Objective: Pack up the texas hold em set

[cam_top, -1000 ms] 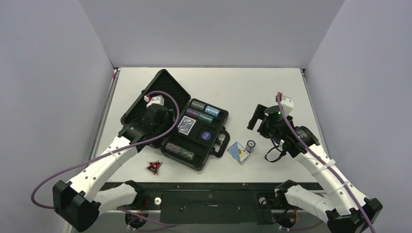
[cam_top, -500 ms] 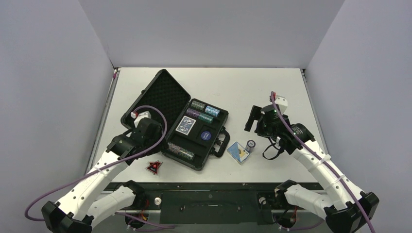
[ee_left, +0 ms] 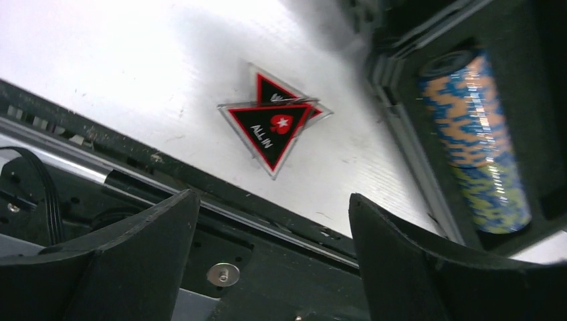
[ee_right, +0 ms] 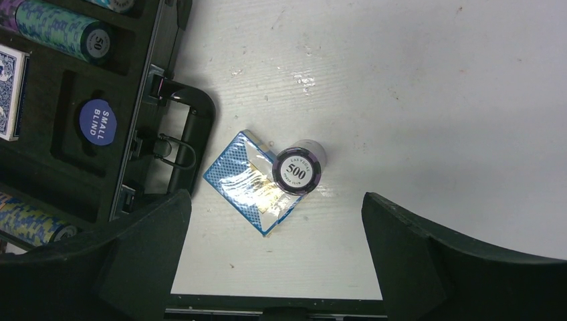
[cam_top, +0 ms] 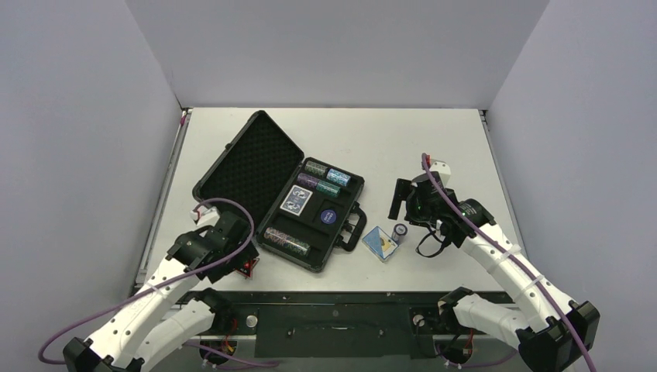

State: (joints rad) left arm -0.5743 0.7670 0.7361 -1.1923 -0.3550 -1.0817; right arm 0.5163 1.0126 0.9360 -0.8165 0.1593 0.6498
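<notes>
**Case open, four pieces outside it**

The briefcase (cam_top: 341, 232) lies open left of centre on the white table (cam_top: 403, 139). Its long axis runs diagonally, near-left to far-right. The foam-lined lid (cam_top: 249, 159) leans back to the far left and the handle (cam_top: 356, 223) faces right.

Seated in the tray I see several chip rolls lying on their sides, a blue deck and the "SMALL BLIND" button (ee_right: 97, 122). The orange-and-blue roll (ee_left: 475, 140) fills the nearest slot.

The "ALL IN" triangle (ee_left: 271, 130) lies partly over a second one on the table just left of the case's near corner, its sharpest tip toward the near edge rail (ee_left: 200, 194). My left gripper (ee_left: 270, 200) hovers over it, jaws spread wide and holding nothing.

Right of the handle the loose card deck (ee_right: 244, 180) lies flat, skewed to the table edges. The "500" chip roll (ee_right: 299, 167) stands on end at its right corner; I cannot tell whether they touch. My right gripper (ee_right: 274, 200) hangs above both, jaws apart and empty.

Pale grey walls enclose the table on three sides.
</notes>
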